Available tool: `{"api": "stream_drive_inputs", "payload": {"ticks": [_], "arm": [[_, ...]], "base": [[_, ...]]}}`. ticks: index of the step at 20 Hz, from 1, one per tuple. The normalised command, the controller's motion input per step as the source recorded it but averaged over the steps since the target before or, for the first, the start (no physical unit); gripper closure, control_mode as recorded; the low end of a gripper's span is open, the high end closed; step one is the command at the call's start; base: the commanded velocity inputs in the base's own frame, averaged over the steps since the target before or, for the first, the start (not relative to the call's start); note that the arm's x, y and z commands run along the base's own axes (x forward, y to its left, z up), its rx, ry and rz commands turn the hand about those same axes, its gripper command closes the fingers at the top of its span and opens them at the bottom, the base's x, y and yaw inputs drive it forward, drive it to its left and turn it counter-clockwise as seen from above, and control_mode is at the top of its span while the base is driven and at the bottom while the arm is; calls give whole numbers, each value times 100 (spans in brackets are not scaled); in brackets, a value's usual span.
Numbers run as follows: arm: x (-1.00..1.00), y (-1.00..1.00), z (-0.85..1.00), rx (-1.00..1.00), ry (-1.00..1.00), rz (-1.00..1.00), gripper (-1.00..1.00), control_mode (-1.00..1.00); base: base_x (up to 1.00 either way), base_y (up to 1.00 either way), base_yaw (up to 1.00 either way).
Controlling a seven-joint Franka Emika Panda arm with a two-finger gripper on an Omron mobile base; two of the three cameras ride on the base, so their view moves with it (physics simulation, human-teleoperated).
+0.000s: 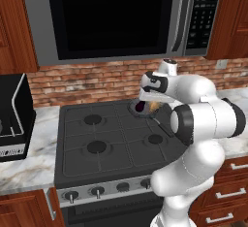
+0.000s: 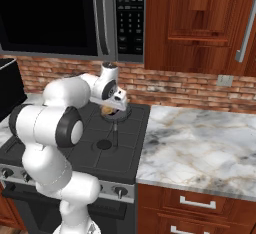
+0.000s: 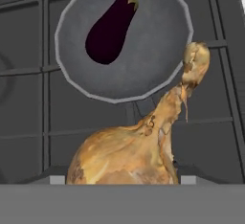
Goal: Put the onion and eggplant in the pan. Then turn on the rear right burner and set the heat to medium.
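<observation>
Onion (image 3: pixel 128 153) gripped in claw (image 1: pixel 151 105) above pan (image 3: pixel 158 60)

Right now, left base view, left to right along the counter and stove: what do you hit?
Black appliance → rear left burner → pan with the eggplant in it → onion at the pincer → robot arm.

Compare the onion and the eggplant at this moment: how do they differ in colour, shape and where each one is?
Colour: the onion is tan-yellow with papery skin, while the eggplant is glossy dark purple with a green stem.
Shape: the onion is a round bulb with a long pointed tip; the eggplant is elongated.
Place: the eggplant lies inside the pan; the onion is held in the gripper above it.
Both are vegetables.
</observation>
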Motion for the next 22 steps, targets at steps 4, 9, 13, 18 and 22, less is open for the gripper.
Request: {"api": "stream_drive_inputs", "payload": {"ticks": [4,9,13,18,22], "arm": [[42,-11,0,0,9,-2,100,-100],[45,-14,-2,0,11,-3,100,-100],[41,-10,-31,0,9,-3,100,-100],[44,-7,-47,0,8,-2,100,-100],[39,0,-28,0,5,-1,100,-100]], "base": [[0,0,0],[0,0,0],[0,0,0],[0,0,0],[0,0,0]]}}
